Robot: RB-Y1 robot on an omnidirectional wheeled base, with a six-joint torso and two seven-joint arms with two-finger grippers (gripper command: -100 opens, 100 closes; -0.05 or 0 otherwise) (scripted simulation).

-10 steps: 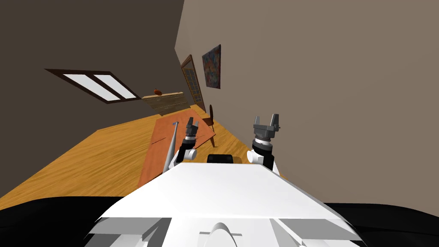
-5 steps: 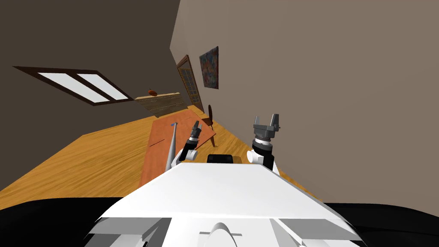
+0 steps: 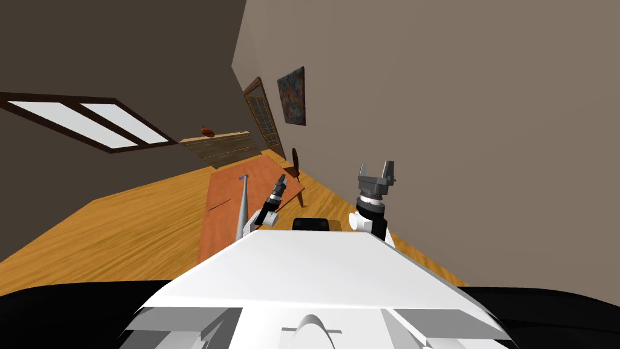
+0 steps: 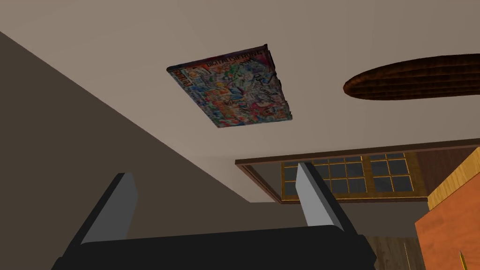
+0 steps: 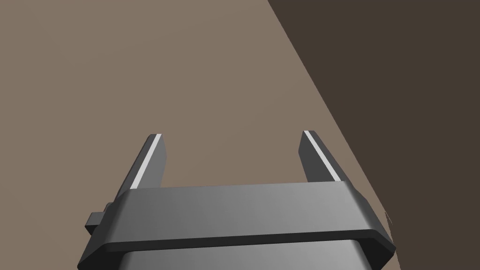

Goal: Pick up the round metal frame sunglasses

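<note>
Head view: both grippers' fingers stand apart, left gripper [image 3: 280, 182] near the orange desk's [image 3: 219, 227] right edge, right gripper [image 3: 376, 172] beside the wall. I cannot make out the sunglasses. They are probably light, thin and fragile, so pinch the bridge gently.

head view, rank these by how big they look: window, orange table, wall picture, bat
1. window and orange table: they cover about the same area, too close to rank, and the table is nearer the camera.
2. wall picture.
3. bat, a thin grey sliver lying on the table.
</note>
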